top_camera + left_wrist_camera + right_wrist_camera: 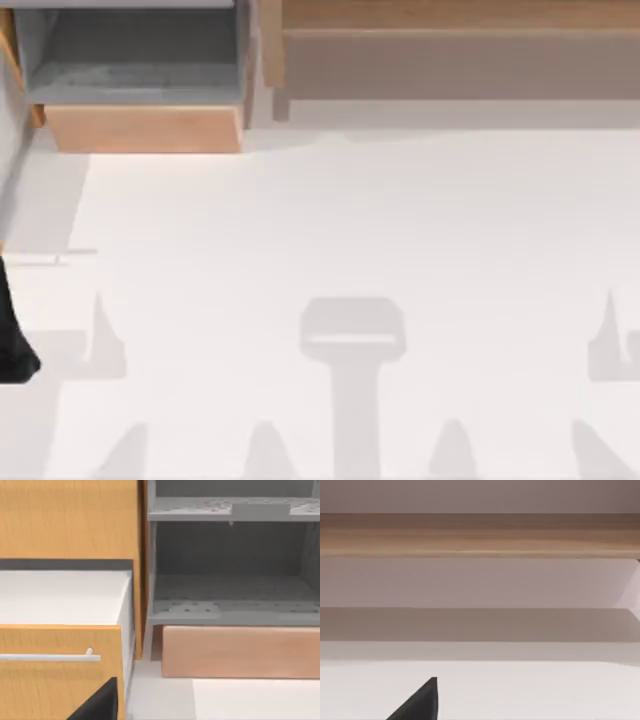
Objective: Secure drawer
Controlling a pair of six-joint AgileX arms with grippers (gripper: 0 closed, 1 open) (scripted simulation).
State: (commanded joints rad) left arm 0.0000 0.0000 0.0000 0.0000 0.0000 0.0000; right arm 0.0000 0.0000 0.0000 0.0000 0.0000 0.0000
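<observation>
In the top view, the drawer [145, 128] is standing pulled out at the left edge, almost out of view, beside a grey shelf unit at the back left corner of the worktop [350, 220]. The shelf unit's pale wooden base board is facing the open surface and its grey shelves are lying exposed. A long wooden cabinet [450, 50] is running along the rest of the back edge. The left arm [14, 340] is showing as a dark shape at the left edge, close to the drawer. Coming from the side, it is risking meeting the front off-centre, which could skew the drawer in its runners and jam it half shut.

In the left wrist view, the shelf unit's pale base board is sitting below grey shelves, with the drawer's orange front [60, 680] and its bar handle [50, 656] just beside it. A dark fingertip [97, 705] of the left arm's jaws is overlapping that orange front. I cannot tell whether the jaws are spread or pressed together. The danger here is snagging the bar handle while swinging across.

In the right wrist view, the right arm's dark fingertip [417, 702] is hanging over bare worktop facing the long cabinet. The state of its jaws I cannot tell either. It is looking parked, and a reach from there could cross the other arm.
</observation>
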